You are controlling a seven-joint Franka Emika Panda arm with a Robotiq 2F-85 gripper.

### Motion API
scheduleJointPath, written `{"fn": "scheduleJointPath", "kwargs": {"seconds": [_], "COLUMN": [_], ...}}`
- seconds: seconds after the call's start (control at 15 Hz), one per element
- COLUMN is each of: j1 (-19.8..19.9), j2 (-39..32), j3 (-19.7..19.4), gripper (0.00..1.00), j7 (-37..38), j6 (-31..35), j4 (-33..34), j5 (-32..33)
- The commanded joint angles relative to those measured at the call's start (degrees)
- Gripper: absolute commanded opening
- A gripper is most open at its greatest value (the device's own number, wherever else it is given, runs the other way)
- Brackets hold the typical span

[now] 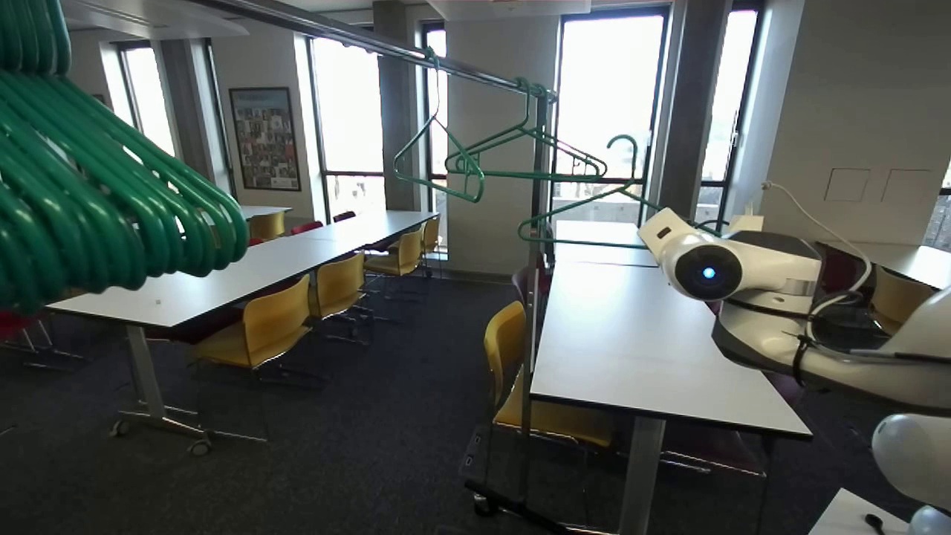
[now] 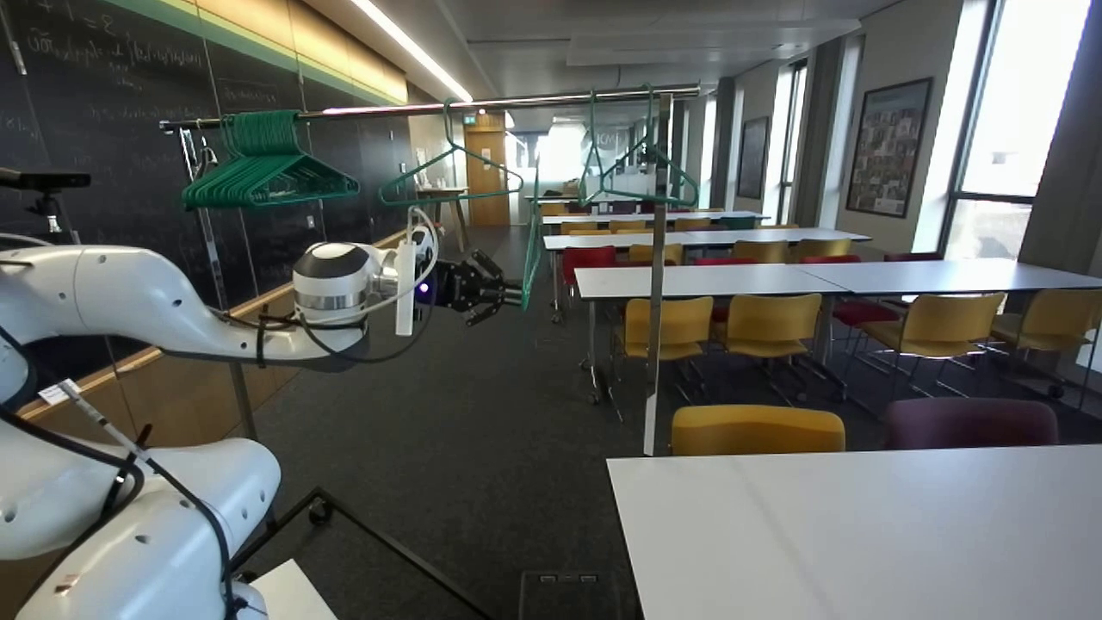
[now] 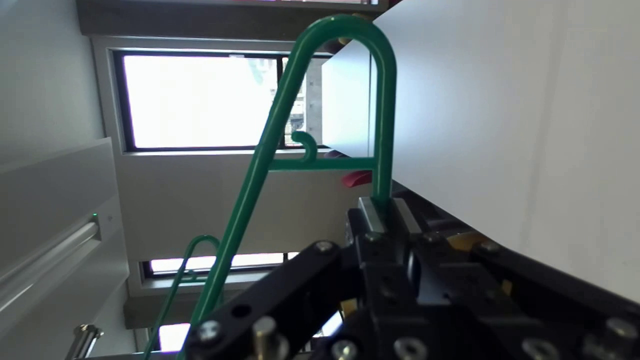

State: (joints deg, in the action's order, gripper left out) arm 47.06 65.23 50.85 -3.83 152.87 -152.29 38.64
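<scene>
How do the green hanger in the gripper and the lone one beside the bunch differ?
The held hanger is pinched by its bottom bar in the gripper; the lone hanger hangs from the rail. The held hanger's hook is off the rail; the lone hanger's loops over it. In an exterior view, the held hanger appears nearly edge-on, the lone hanger broadside. Both are green and triangular.

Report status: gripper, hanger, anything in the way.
Gripper shut on green hanger, at its bottom bar. Hook off the rail. Possible snag: other hangers hanging nearby.
</scene>
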Motion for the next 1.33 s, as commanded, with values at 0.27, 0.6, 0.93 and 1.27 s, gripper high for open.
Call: {"fn": "scheduleJointPath", "kwargs": {"seconds": [0.27,0.6,0.93,1.27], "j1": [12.9,13.1,10.0,3.7], "j2": [-11.1,-23.0,-35.2,-46.6], "j3": [1.1,6.7,11.3,13.4], "gripper": [0.02,0.02,0.02,0.02], "j7": [-1.2,-5.0,-7.0,-9.0], "j6": [-9.0,-21.6,-33.0,-44.6], "j4": [26.6,38.0,45.7,52.5], "j5": [14.2,21.3,27.9,37.0]}}
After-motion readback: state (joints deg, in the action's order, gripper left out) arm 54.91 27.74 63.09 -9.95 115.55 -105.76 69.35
